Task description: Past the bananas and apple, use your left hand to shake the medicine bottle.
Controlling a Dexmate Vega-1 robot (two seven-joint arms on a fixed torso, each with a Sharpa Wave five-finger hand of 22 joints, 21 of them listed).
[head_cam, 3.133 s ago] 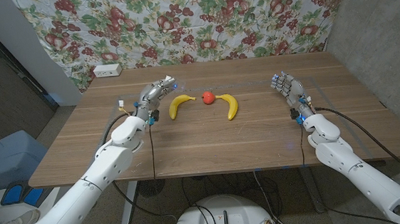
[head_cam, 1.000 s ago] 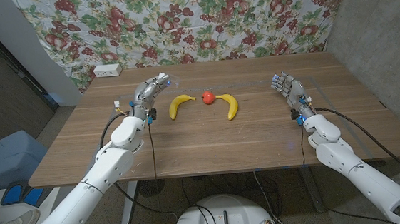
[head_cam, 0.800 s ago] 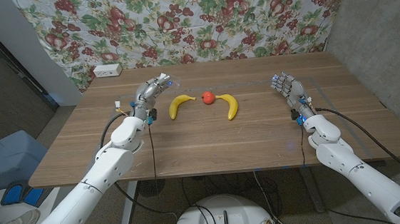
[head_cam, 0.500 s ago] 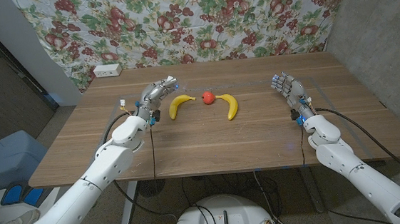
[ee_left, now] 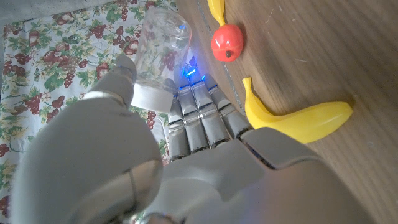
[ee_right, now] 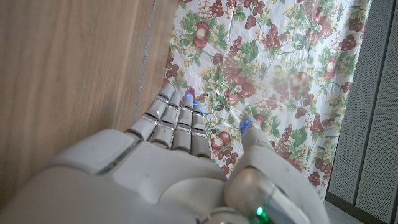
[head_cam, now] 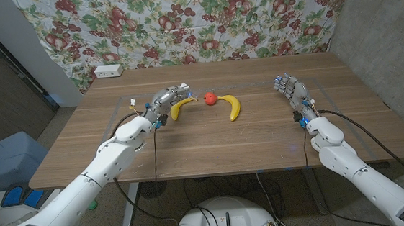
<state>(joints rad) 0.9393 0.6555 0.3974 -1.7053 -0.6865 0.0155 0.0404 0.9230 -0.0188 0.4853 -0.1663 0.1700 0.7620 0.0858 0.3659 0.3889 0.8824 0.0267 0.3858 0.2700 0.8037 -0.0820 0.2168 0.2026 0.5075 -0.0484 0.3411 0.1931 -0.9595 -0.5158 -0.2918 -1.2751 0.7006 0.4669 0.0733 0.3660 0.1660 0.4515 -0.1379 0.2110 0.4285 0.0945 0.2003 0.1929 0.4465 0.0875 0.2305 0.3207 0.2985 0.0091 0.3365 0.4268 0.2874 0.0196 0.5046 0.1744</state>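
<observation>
My left hand point(head_cam: 166, 98) is raised well above the table and grips a clear medicine bottle point(head_cam: 181, 91) with a white cap. In the left wrist view the bottle point(ee_left: 163, 37) sits between thumb and fingers point(ee_left: 199, 118), cap toward the palm. The hand hangs over the stem end of the left banana point(head_cam: 179, 107). The red apple point(head_cam: 210, 98) lies between that banana and the right banana point(head_cam: 233, 108). The wrist view shows the apple point(ee_left: 226, 42) and the nearer banana point(ee_left: 298, 118) beyond the fingers. My right hand point(head_cam: 290, 89) stands at the table's right, fingers apart, holding nothing.
A white box point(head_cam: 108, 71) sits at the table's point(head_cam: 212, 145) back left edge, in front of the fruit-patterned cloth point(head_cam: 195, 20). A grey wall borders the right side. Thin tape lines mark the table around the fruit.
Holding the bottle, my left hand swung left, then back right; it now reaches over the left banana's end. The fruit and my right hand have not moved.
</observation>
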